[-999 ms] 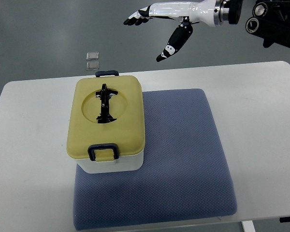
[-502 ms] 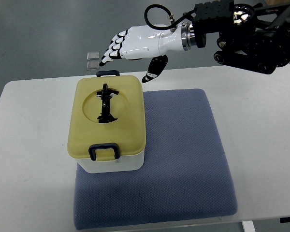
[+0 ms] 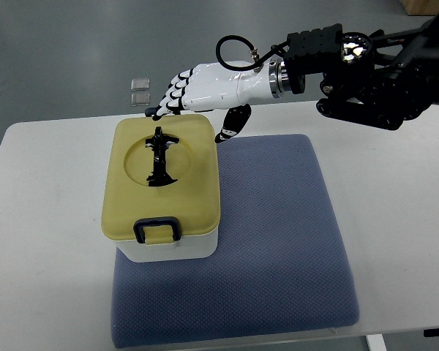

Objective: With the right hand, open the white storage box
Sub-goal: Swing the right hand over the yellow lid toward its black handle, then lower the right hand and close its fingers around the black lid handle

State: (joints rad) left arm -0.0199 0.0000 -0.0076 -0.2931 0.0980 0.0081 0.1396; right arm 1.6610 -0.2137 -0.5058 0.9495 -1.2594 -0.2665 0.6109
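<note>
The white storage box (image 3: 168,250) with a yellow lid (image 3: 161,179) sits closed on the left part of a blue mat (image 3: 278,241). The lid has a black folded handle (image 3: 159,156) in its round recess and dark latches at the near side (image 3: 156,230) and the far side (image 3: 163,111). My right hand (image 3: 194,99) reaches in from the right, fingers spread and empty. Its fingertips (image 3: 161,110) hover at the far latch, and its thumb (image 3: 230,126) hangs beside the lid's far right corner. The left arm is out of view.
The mat lies on a white table (image 3: 51,219). Two small square tiles (image 3: 140,91) lie on the grey floor beyond the table's far edge. My black forearm (image 3: 366,66) spans the upper right.
My right hand has moved left and down from the upper right toward the box's far edge, ending with its fingertips over the far latch. The box has not moved.
</note>
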